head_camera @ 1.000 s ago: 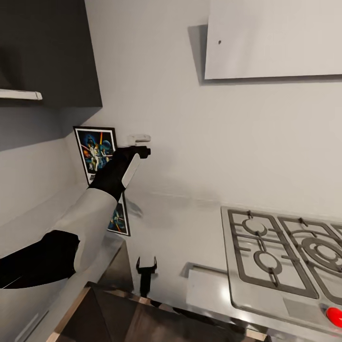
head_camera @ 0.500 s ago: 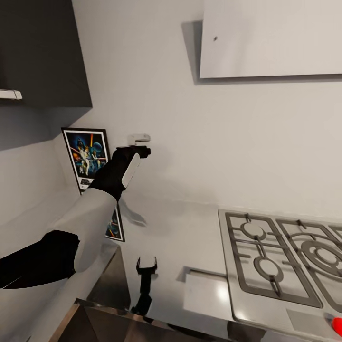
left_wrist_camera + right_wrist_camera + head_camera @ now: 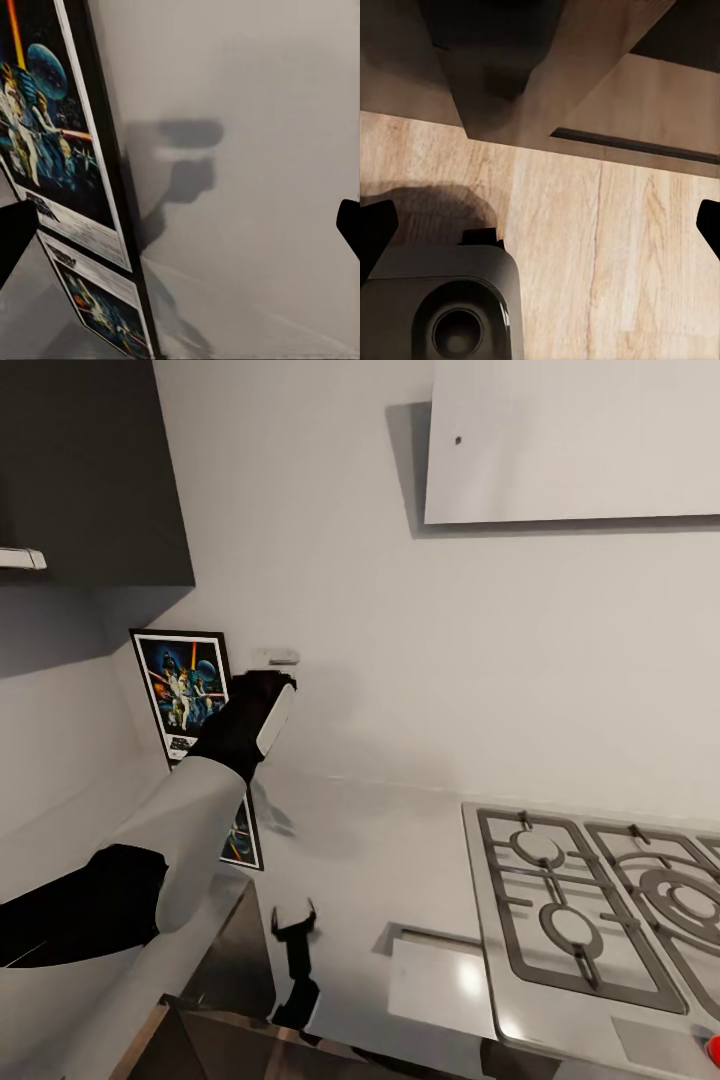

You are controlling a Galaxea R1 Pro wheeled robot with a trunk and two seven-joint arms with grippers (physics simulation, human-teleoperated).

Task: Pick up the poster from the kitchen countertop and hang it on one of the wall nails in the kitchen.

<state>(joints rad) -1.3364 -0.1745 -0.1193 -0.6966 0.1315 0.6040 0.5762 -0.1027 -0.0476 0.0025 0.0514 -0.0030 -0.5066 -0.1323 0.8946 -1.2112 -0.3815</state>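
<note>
My left claw [image 3: 272, 678] is raised near the wall, fingers spread wide, grasping nothing. The poster [image 3: 185, 695] leans upright on the tabletop [image 3: 380, 860] in the corner, just beside it. My right claw [image 3: 540, 225] hangs released over wood floor [image 3: 607, 225].

head view angled down at kitchen countertop [image 3: 400, 840], left wrist close on poster [image 3: 52, 165], shared

Black-framed poster [image 3: 180, 695], colourful figures on dark blue; pale-grey countertop [image 3: 380, 860].
</note>
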